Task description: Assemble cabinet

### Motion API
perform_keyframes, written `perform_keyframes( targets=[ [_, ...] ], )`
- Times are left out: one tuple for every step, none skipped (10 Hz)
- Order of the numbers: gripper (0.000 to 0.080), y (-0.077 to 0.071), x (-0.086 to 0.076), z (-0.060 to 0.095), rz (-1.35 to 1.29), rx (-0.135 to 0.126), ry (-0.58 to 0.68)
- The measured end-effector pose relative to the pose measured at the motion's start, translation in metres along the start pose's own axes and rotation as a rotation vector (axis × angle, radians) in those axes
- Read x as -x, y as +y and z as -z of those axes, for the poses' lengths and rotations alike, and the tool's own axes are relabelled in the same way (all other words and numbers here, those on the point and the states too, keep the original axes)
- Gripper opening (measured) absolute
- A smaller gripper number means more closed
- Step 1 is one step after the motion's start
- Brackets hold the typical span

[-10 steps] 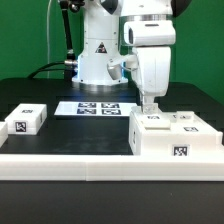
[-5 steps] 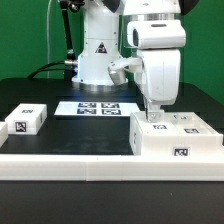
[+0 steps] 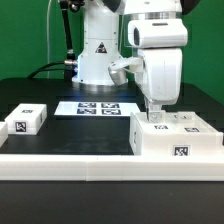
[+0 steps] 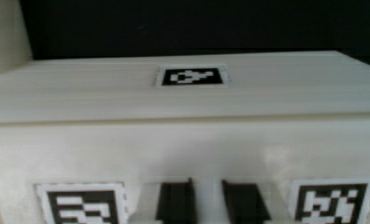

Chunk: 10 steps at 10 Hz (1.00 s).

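Cabinet (image 3: 175,138): sitting on black table (image 3: 85,135), ext. view's right, front against white rail (image 3: 70,165), tags showing on top & front. Gripper (image 3: 152,113): hanging vertical over cabinet top near corner toward ext. view's left; touching or just above, cannot tell. Fingers (image 4: 178,203): clenching almost fully, thin slit between, most likely grasping small handle on cabinet top. Vs 1 s ago: standing further toward ext. view's right & slightly lower; vs half sec ago: holding same spot. Cabinet staying put. Small tagged block (image 3: 27,120) lying well apart at ext. view's left; marker board (image 3: 97,107) lying behind.
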<state>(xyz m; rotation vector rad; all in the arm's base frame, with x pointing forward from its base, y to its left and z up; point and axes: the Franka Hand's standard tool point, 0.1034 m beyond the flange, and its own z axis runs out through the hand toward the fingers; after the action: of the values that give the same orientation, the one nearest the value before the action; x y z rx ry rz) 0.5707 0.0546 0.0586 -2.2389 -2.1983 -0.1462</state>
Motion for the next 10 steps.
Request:
perform_keyframes(
  targets=[
    [0.0177,-0.0003,0.0002,-0.0003,0.0,-0.001,0.0],
    [0.0177,-0.0004,0.0003,-0.0004,0.0,-0.001,0.0],
    [0.0312,-0.0005,0.0004,-0.0004,-0.001,-0.001,0.0],
    [0.0496,-0.0005,0.0006,-0.0005,-0.001,-0.001,-0.001],
    [0.0631,-0.0006,0.0007,-0.0005,-0.001,-0.001,-0.001],
    [0.0631,-0.0006,0.0008,-0.0005,-0.001,-0.001,-0.001],
    [0.0761,-0.0006,0.0009,-0.0006,-0.001,-0.001,-0.001],
    [0.0788,-0.0006,0.001,-0.0006,-0.001,-0.001,-0.001],
    [0.0788,-0.0007,0.001,-0.0006,-0.001,-0.001,-0.001],
    [0.0797,-0.0013,0.0022,0.0016,-0.013,0.004,-0.002]
  ],
)
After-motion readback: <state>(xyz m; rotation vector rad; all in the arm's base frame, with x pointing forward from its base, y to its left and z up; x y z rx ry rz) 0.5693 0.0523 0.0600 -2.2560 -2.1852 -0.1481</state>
